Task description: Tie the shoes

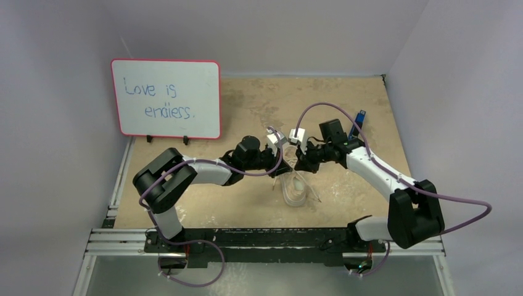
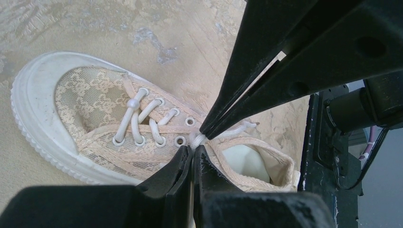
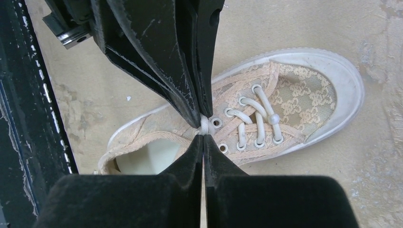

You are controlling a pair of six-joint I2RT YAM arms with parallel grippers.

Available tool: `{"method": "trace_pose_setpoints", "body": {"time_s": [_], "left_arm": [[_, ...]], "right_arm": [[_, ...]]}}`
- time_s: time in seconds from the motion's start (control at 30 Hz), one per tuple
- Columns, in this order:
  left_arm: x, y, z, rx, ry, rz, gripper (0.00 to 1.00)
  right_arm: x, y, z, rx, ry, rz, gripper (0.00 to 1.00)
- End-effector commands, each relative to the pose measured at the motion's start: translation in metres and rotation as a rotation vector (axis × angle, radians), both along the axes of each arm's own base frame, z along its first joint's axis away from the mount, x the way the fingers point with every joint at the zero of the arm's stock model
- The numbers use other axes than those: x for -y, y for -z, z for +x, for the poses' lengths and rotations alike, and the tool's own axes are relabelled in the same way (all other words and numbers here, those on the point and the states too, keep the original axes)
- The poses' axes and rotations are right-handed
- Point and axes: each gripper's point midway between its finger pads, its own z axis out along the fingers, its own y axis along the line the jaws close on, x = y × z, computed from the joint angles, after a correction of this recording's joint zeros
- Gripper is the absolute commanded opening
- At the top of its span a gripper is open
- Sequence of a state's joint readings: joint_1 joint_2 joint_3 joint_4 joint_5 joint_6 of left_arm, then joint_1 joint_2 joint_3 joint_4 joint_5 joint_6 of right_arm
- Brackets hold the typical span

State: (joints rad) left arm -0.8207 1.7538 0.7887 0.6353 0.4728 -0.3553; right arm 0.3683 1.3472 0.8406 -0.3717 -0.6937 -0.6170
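Sneaker (image 2: 71, 109), flat on table (image 2: 95, 28). Left gripper (image 2: 192, 154) and right gripper (image 3: 203, 140): both pinched closed on laces (image 2: 197, 140) above top eyelets, tip-to-tip, probably handing over a strand.

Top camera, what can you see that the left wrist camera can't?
Only the top view shows the whiteboard saying "Love is endless," the whole left arm and right arm, and a blue thing farther back. Only the left wrist view shows tiny eyelets, patterned fabric and a bead on the laces. Both show the shoe, the table, and the left tool and right tool pinched shut on the laces.
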Motion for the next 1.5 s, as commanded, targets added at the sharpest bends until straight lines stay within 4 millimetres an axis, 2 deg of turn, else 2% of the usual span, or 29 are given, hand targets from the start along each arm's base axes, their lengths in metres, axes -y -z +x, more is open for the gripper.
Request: {"method": "trace_pose_setpoints", "body": {"time_s": [0.0,0.1,0.47,0.5,0.57,0.6,0.63,0.73,0.83,1.1,1.47], "left_arm": [[0.003,-0.031,0.006,0.083,-0.020,-0.079,0.00],[0.003,-0.032,0.009,0.094,-0.037,-0.083,0.00],[0.007,-0.044,0.018,0.122,-0.082,-0.156,0.00],[0.008,-0.045,0.017,0.122,-0.081,-0.162,0.00],[0.007,-0.045,0.016,0.120,-0.078,-0.162,0.00],[0.008,-0.045,0.015,0.116,-0.072,-0.165,0.00],[0.007,-0.045,0.013,0.112,-0.065,-0.167,0.00],[0.007,-0.042,0.008,0.102,-0.049,-0.163,0.00],[0.005,-0.041,0.007,0.101,-0.043,-0.154,0.00],[0.006,-0.046,0.008,0.106,-0.047,-0.163,0.00],[0.004,-0.045,0.006,0.100,-0.044,-0.159,0.00]], "right_arm": [[-0.002,-0.020,-0.005,0.029,-0.009,0.020,0.00],[-0.003,-0.027,-0.017,-0.008,-0.024,0.044,0.00],[-0.019,-0.055,-0.035,-0.126,-0.043,0.168,0.00],[-0.018,-0.054,-0.034,-0.131,-0.012,0.161,0.00],[-0.004,-0.042,-0.013,-0.081,0.134,0.083,0.00],[0.004,-0.036,-0.001,-0.044,0.206,0.045,0.13],[0.009,-0.034,0.006,-0.016,0.249,0.024,0.22],[0.011,-0.029,0.011,0.003,0.236,-0.001,0.29],[0.010,-0.019,0.013,-0.012,0.191,-0.025,0.26],[-0.001,-0.019,0.012,-0.011,0.170,0.042,0.28],[-0.008,-0.012,0.014,-0.044,0.164,0.072,0.24]]}}
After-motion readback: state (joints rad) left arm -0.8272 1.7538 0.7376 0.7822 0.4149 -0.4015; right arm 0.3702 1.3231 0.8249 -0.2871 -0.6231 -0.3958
